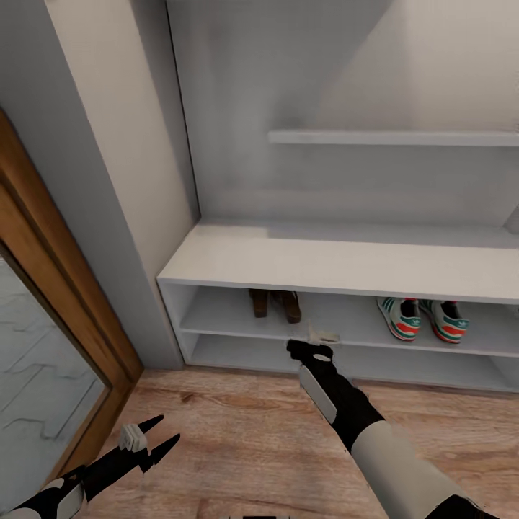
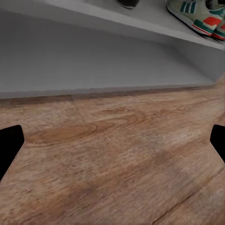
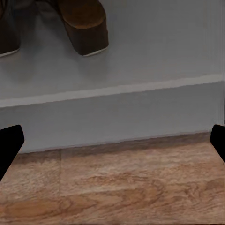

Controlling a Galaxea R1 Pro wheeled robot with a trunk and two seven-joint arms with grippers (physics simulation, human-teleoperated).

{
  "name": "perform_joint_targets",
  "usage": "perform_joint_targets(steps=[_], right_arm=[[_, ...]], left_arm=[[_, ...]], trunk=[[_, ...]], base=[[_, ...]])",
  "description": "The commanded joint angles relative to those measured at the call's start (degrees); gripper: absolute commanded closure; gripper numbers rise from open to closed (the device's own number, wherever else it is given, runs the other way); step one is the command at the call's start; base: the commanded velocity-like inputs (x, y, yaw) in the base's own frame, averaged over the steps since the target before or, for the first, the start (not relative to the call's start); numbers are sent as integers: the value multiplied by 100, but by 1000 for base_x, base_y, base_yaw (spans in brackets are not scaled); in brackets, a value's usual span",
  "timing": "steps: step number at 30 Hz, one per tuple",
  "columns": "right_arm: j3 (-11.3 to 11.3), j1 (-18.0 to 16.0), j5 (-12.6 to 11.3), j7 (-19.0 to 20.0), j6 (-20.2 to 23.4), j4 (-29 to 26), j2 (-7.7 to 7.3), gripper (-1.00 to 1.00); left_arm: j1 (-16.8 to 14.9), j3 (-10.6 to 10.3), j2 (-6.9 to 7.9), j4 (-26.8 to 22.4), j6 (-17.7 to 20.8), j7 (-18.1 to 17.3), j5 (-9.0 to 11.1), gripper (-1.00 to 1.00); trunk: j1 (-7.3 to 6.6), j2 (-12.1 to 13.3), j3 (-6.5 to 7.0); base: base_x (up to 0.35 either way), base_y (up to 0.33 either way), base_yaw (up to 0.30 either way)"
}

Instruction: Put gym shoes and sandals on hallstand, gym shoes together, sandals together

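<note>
The two sandals stand side by side at the left of the upper shelf of the light-grey hallstand, heels outward. In the right wrist view their brown heels show close ahead. The two gym shoes sit next to each other further right on the same shelf, also seen in the left wrist view. My right gripper is open and holds nothing, just in front of the shelf edge below the sandals. Low over the corridor floor, my left gripper is open and holds nothing.
A wood-framed door or mirror panel runs along the left. A grey wall post stands between it and the hallstand. A wall shelf hangs above the flat top. The lower shelf holds nothing in view.
</note>
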Motion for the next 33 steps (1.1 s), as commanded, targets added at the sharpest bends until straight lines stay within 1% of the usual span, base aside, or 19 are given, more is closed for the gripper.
perform_joint_targets(steps=[1,2,4,5,7,10,11,13,16,21,24,28,29,30,31,33], right_arm=[[21,118,-31,-43,-328,156,-5,-100],[21,193,-29,-43,-555,325,-4,-100],[22,272,-24,-42,-763,540,-4,-100],[22,340,-12,-39,-942,782,-4,-100],[22,392,2,-37,-1088,1020,-4,-100],[22,529,24,-32,-1324,1613,-4,-100],[22,627,28,-29,-1368,1822,-4,-100],[22,691,29,-28,-1385,1930,-4,-100],[22,826,31,-22,-1406,2206,-5,-100],[22,892,31,-5,-1418,2713,-7,-100],[22,904,31,103,-1419,2926,-8,-100],[22,908,31,631,-1417,3142,-7,-100],[22,910,31,950,-1416,3224,-6,-100],[22,910,30,1115,-1414,3260,-5,-100],[22,911,25,1562,-1409,3343,-5,-100],[18,910,18,1891,-1402,3397,-4,-100]], left_arm=[[-3,3,1,4,-20,-19,4,-100],[-3,3,1,4,-20,-19,4,-100],[-3,3,1,4,-20,-19,4,-100],[-2,3,1,4,-20,-19,4,-100],[-1,3,1,4,-20,-19,4,-100],[1,3,-2,4,-20,-12,4,-100],[-1,3,-7,4,-20,-11,4,-100],[-1,3,-22,4,-20,-11,2,-100],[-1,0,-99,4,-20,2,-3,-100],[-3,-1,-159,12,-20,13,-5,-100],[-1,1,-168,21,-20,17,-5,-100],[0,2,-173,36,-20,77,-1,-100],[-1,3,-174,46,-20,117,1,-100],[-2,3,-174,51,-20,141,1,-100],[-1,7,-175,92,-20,261,2,-100],[-2,10,-170,207,-20,488,6,-100]], trunk=[[-4,0,18],[-6,1,40],[-11,4,84],[-14,5,107],[-19,8,151],[-27,12,217],[-29,13,240],[-35,16,284],[-42,20,350],[-55,26,461],[-63,30,528],[-73,36,616],[-76,37,638],[-78,38,660],[-81,40,683],[-86,42,727]], base=[[0,0,0],[0,0,0],[0,0,0],[0,0,0],[0,0,0],[0,0,0],[0,0,0],[0,0,0],[0,0,0],[0,0,0],[0,0,0],[0,0,0],[0,0,0],[0,0,0],[0,0,0],[0,0,0]])
